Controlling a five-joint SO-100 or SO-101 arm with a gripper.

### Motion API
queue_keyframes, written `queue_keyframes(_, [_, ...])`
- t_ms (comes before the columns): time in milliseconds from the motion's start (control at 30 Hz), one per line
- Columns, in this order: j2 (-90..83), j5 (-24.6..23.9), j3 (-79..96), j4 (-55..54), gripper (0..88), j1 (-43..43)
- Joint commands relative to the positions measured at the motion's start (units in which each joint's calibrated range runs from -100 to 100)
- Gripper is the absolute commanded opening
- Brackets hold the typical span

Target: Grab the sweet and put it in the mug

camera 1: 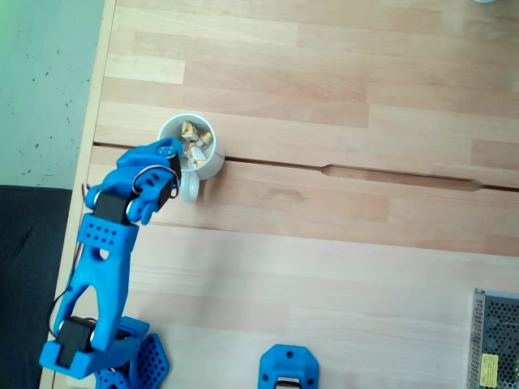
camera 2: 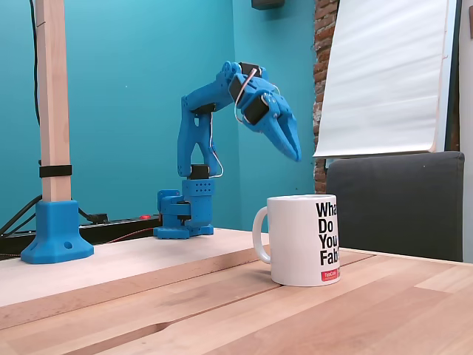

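The white mug [camera 1: 209,164] stands near the table's left edge, its handle [camera 1: 189,190] pointing toward the arm's base. In a fixed view from the side the mug [camera 2: 295,240] carries black lettering. Several wrapped candies [camera 1: 195,144] with golden ends lie heaped inside it. The sweet on its own is out of view. My blue gripper [camera 1: 172,152] hangs over the mug's left rim. Seen from the side, the gripper [camera 2: 294,153] is well above the mug, pointing down, fingers together with nothing seen between them.
A blue printed part [camera 1: 288,369] sits at the near table edge and a metal mesh box [camera 1: 495,340] at the lower right. A wooden post in a blue foot [camera 2: 55,233] stands beside the arm's base [camera 2: 185,214]. A groove [camera 1: 389,174] crosses the tabletop.
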Motion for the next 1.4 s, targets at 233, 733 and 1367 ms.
queue_keyframes(233, [-25.5, 0.0, 17.6, 0.1, 0.0, -0.1])
queue_keyframes(733, [-67.0, 0.0, 69.0, -0.9, 0.0, -3.7])
queue_keyframes(1367, [-96.6, -0.6, 100.6, -0.5, 0.0, -4.2])
